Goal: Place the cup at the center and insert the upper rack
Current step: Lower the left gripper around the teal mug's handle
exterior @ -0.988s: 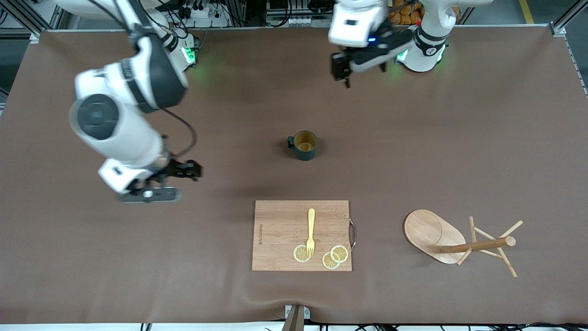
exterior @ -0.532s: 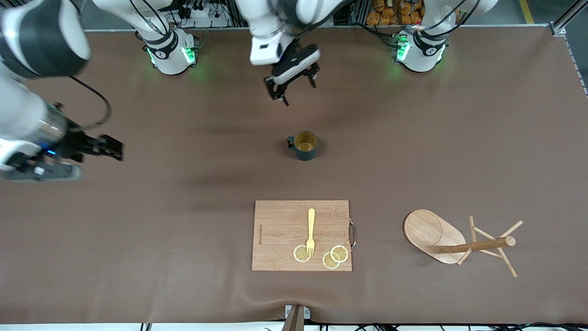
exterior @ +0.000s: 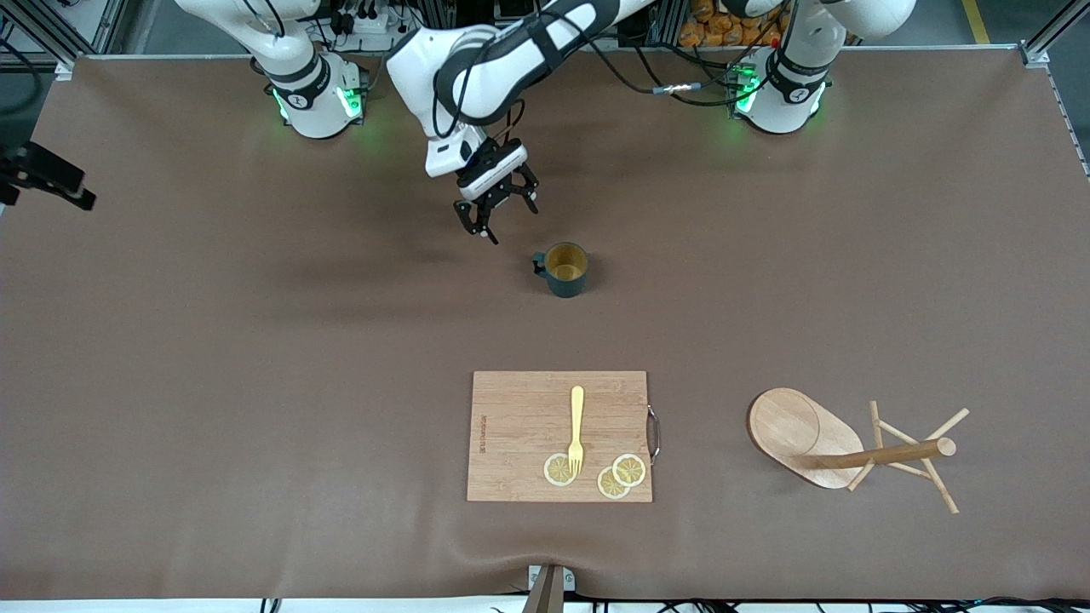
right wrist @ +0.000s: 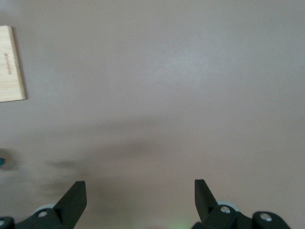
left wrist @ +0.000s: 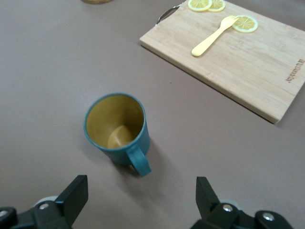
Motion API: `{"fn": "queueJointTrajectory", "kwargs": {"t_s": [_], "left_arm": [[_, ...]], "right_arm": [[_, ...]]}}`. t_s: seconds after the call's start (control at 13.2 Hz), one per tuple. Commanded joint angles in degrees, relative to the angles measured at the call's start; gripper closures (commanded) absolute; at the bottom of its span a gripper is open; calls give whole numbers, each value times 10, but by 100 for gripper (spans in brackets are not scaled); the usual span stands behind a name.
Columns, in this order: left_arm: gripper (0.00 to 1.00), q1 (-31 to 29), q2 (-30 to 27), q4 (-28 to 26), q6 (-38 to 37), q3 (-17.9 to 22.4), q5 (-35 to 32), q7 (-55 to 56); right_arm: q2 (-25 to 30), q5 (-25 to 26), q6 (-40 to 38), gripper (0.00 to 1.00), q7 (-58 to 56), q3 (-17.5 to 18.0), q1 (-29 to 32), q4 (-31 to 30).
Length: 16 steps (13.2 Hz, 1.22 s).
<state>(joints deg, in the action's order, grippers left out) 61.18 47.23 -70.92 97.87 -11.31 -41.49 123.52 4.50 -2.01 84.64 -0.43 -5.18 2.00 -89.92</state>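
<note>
I see the left claw (exterior: pixel 498 213) hanging over bare table (exterior: pixel 255 383), just beside the cup (exterior: pixel 565 269) on the side toward the robot bases, its fingers (left wrist: pixel 76 193) spread wide apart and holding nothing; in the left wrist view the cup (left wrist: pixel 118 128) stands upright between and ahead of the fingertips, handle turned toward the claw, not touching it; the cup sits near the middle of the table, tan inside showing, empty.

The right claw (exterior: pixel 47 179) is at the right arm's end of the table, at the edge of the front view; its wrist view shows the fingers (right wrist: pixel 74 198) apart over bare table, gripping nothing.

The rack (exterior: pixel 839 447) stands upright toward the left arm's end, nearer the front camera than the cup, base flat on the table, pole upright, pegs pointing away from the base; well apart from both claws.

Between them, nearer the camera than the cup, I have a board (exterior: pixel 519 426) with a fork (exterior: pixel 576 426) and three lemon slices (exterior: pixel 628 469) on it; the fork's tines rest on one slice.
</note>
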Motion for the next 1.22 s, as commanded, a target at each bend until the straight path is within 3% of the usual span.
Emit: {"fn": "queueJointTrajectory", "kwargs": {"t_s": [0.0,0.3,0.84,1.14], "left_arm": [[0,45,33,24,20,57,-5,15],[0,57,85,26,47,85,-7,48],[0,95,110,32,46,132,-8,138],[0,102,119,30,19,135,-4,177]], "right_arm": [[10,-25,-5,0,2,-11,7,-15],[10,-29,-11,0,67,-11,9,-9],[2,-9,-41,0,61,-8,6,6],[-1,-2,-33,0,61,-7,3,6]]}}
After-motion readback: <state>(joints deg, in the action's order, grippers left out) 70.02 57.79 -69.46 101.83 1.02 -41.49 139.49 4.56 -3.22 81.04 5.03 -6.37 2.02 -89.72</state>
